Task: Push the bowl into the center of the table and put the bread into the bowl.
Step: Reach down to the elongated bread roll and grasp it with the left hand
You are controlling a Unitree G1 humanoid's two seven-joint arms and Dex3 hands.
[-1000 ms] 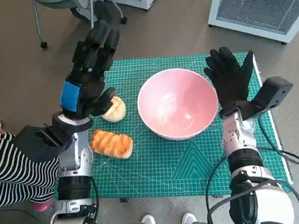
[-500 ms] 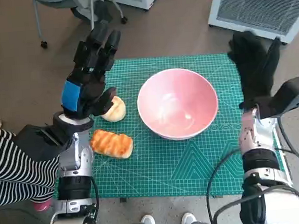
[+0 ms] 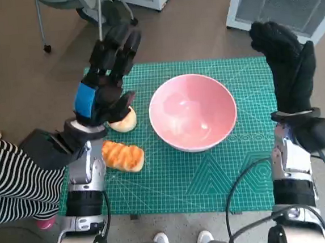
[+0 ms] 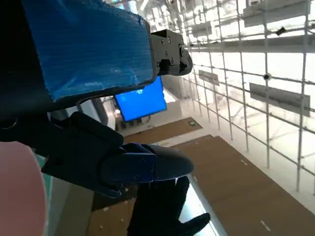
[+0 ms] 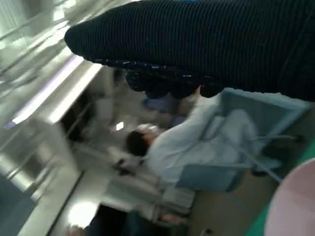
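Pink bowl (image 3: 193, 112) upright; bread (image 3: 122, 155) golden, grill-striped.

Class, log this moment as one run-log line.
bowl: empty, mid-mat | bread: beside bowl | left robot hand: open | right robot hand: open, raised

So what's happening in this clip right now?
A humanoid robot stands at a green cutting mat with a pink bowl roughly mid-table. Neither hand holds anything: the left hand is raised above a round bun, and the right hand is lifted off to the bowl's side, apart from it. A longer toasted bread lies beside the bun. The bowl is empty; no bread is in it yet.
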